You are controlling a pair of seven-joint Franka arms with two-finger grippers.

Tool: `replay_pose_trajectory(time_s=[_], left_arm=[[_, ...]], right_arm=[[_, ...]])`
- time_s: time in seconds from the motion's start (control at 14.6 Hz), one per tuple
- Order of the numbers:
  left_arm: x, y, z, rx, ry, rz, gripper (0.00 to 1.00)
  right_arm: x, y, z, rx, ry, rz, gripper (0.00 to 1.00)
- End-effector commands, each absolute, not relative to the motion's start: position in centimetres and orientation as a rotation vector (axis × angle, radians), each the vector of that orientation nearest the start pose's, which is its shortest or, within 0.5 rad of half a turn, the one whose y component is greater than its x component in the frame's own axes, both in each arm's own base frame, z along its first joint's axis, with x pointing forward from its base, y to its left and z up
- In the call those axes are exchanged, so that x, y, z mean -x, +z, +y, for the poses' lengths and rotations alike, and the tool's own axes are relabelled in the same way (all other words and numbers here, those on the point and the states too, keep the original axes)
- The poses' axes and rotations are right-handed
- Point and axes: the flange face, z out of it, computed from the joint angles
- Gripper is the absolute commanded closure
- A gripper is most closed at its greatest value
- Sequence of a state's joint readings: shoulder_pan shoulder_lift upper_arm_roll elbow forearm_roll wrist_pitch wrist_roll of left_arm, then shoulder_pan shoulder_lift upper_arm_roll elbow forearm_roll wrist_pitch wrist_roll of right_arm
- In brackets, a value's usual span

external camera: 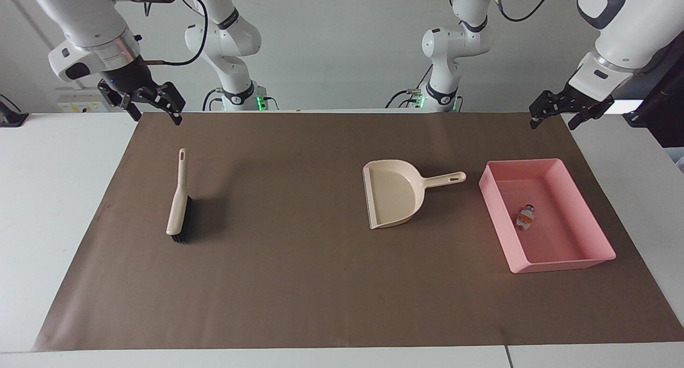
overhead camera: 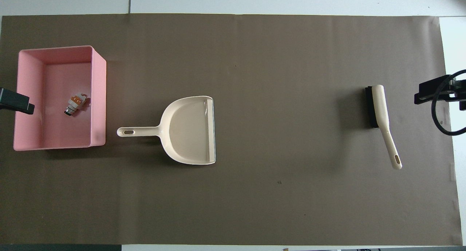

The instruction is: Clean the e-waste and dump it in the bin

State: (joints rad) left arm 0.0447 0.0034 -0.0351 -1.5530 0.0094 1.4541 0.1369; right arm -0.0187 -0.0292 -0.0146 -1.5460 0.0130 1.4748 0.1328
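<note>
The e-waste (external camera: 525, 217) is a tiny white-and-orange piece with a dark cylindrical end. It lies on the floor of the pink bin (external camera: 494, 208) at the left arm's end of the mat, and shows in the overhead view (overhead camera: 74, 104) inside the bin (overhead camera: 98, 98). My left gripper (external camera: 552, 123) is open and empty, raised high above the bin. One of its fingers (overhead camera: 16, 102) shows at the overhead view's edge. My right gripper (external camera: 155, 116) is open and empty, raised high above the mat by the brush's head.
A beige dustpan (external camera: 393, 193) lies empty beside the bin, its handle pointing at the bin. A beige brush with black bristles (external camera: 178, 200) lies toward the right arm's end. Both rest on the brown mat (external camera: 299, 282).
</note>
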Motion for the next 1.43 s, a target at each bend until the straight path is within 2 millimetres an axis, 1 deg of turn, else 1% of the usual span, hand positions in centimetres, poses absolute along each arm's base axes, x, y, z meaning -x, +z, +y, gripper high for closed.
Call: replay_pose_trajectory(time_s=[0.0, 0.07, 0.41, 0.61, 1.37], left_arm=[[-53.02, 62.13, 0.24, 3.142, 0.197, 0.177, 0.02], [-52.71, 61.93, 0.15, 3.141, 0.195, 0.176, 0.02], [-53.61, 62.50, 0.13, 3.146, 0.127, 0.165, 0.02], [-53.62, 62.45, 0.73, 3.146, 0.127, 0.148, 0.02], [-53.45, 62.08, 0.56, 3.137, 0.147, 0.159, 0.02]], right_arm=[[-53.64, 64.40, -1.63, 3.109, 0.045, 0.229, 0.00], [-53.62, 64.38, -1.63, 3.108, 0.047, 0.236, 0.00], [-53.46, 64.18, -1.79, 3.108, 0.066, 0.239, 0.00], [-53.46, 64.17, -1.79, 3.108, 0.066, 0.239, 0.00], [-53.47, 64.17, -1.71, 3.108, 0.066, 0.236, 0.00]])
